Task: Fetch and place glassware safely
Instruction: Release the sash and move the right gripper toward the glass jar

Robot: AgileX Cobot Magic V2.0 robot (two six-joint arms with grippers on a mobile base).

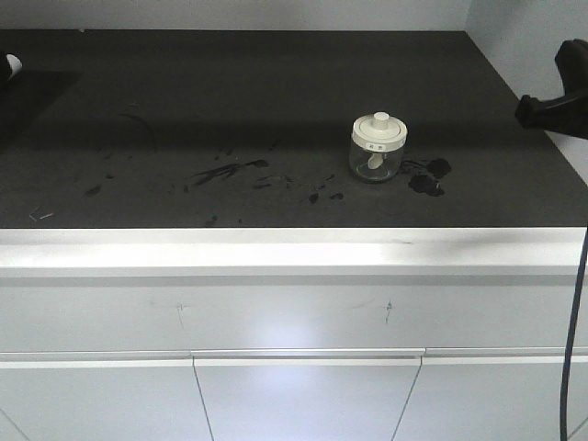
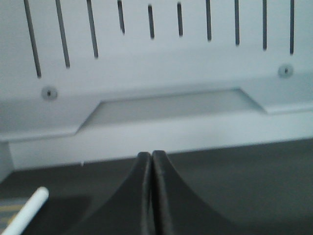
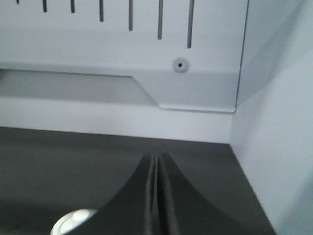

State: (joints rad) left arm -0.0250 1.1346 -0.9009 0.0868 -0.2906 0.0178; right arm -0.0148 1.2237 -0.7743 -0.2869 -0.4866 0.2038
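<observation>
The glassware (image 1: pixel 378 147), a squat clear jar with a cream-white knobbed lid and a small spoon inside, stands upright on the black countertop (image 1: pixel 276 92), right of centre. In the right wrist view only its lid (image 3: pixel 73 221) shows, at the bottom left. My right gripper (image 3: pixel 159 155) is shut and holds nothing. In the front view the right gripper (image 1: pixel 522 110) hangs at the right edge, to the right of the jar and apart from it. My left gripper (image 2: pixel 150 154) is shut and empty, pointed at the white back panel.
Dark smears (image 1: pixel 230 170) and blotches (image 1: pixel 430 175) mark the countertop around the jar. A white wall (image 3: pixel 274 127) closes the right side. A slotted white back panel (image 2: pixel 156 58) runs behind. A white rod (image 2: pixel 29 210) lies at the left. A cable (image 1: pixel 577 322) hangs in front of the cabinet.
</observation>
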